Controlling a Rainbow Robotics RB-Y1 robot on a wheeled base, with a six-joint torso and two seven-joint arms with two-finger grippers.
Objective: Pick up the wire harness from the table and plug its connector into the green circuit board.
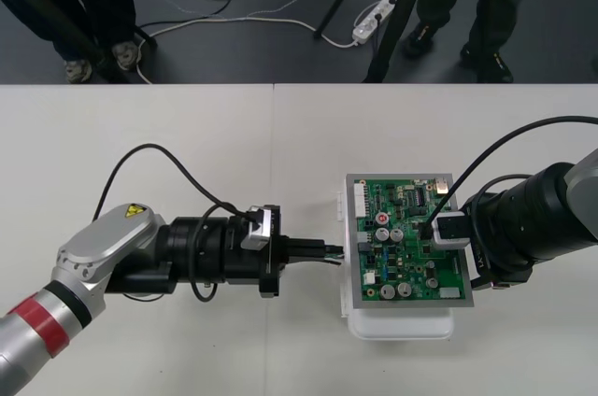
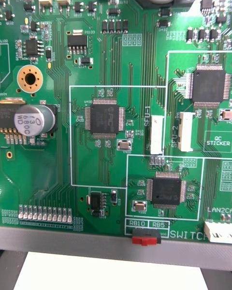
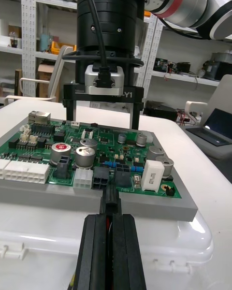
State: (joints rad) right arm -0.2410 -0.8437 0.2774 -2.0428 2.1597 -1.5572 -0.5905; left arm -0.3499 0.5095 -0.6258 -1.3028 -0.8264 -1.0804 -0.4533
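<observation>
The left gripper [image 3: 112, 217] is pinched tight on the wire harness's small black plug [image 3: 110, 199], which sits at the edge of the green circuit board [image 3: 121, 147]; whether it is seated I cannot tell. The right gripper [image 1: 437, 233] stands over the board, spread wide and holding nothing. A tilted plug could jam against the grey frame [image 3: 48, 191] and shove the board.

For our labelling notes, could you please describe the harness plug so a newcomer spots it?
Find the green circuit board on its white base. At its left edge, the left gripper is shut on a small black plug; unlike the board's fixed connectors, it is pinched between black fingers.
</observation>
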